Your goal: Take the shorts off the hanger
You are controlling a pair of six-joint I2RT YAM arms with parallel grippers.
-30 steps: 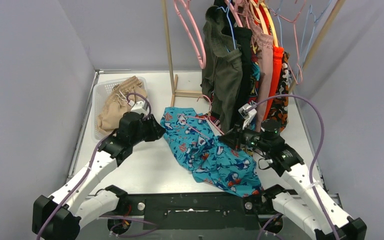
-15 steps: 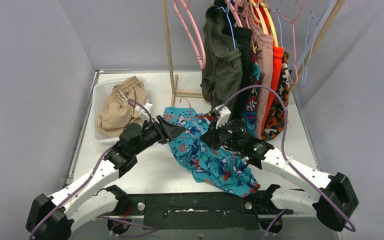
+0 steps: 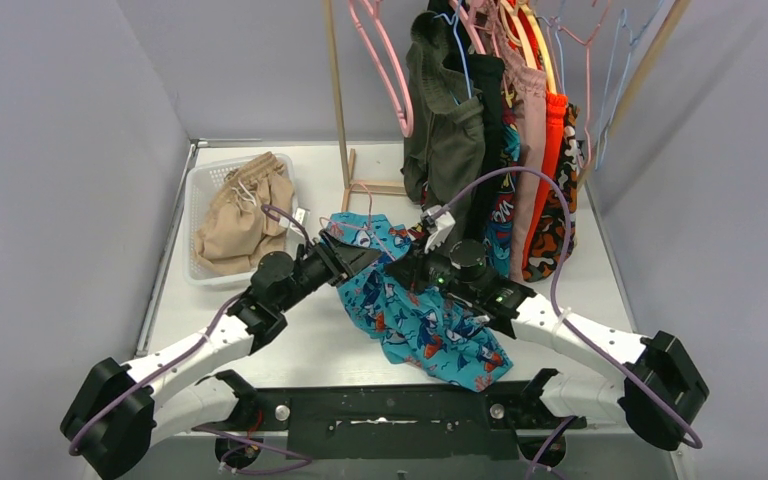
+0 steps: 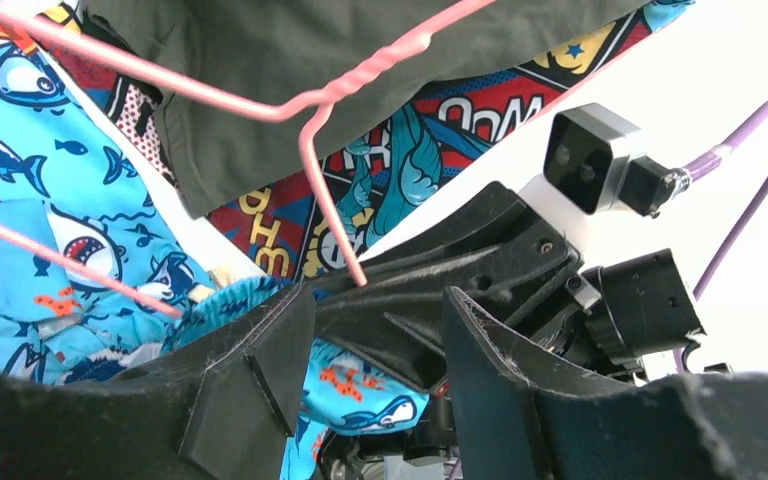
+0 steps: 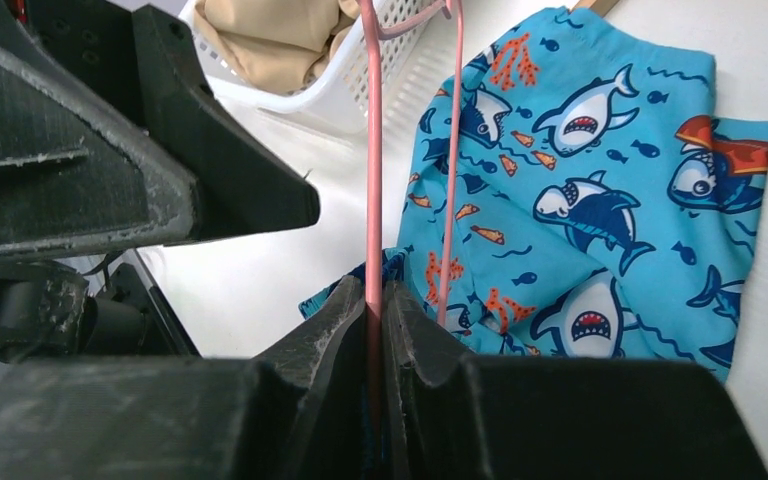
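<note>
Print on hanging shorts, left wrist view: the multicolour comic-print fabric shorts [image 4: 460, 105] carry white block letters reading "WOW" on a red burst.
Second lettering, same shorts: yellow block letters lower on the cloth, with an "H" legible. The rest is tilted and cut off by a fold.
Same print, top external view: white letters on red, too small to read.
</note>
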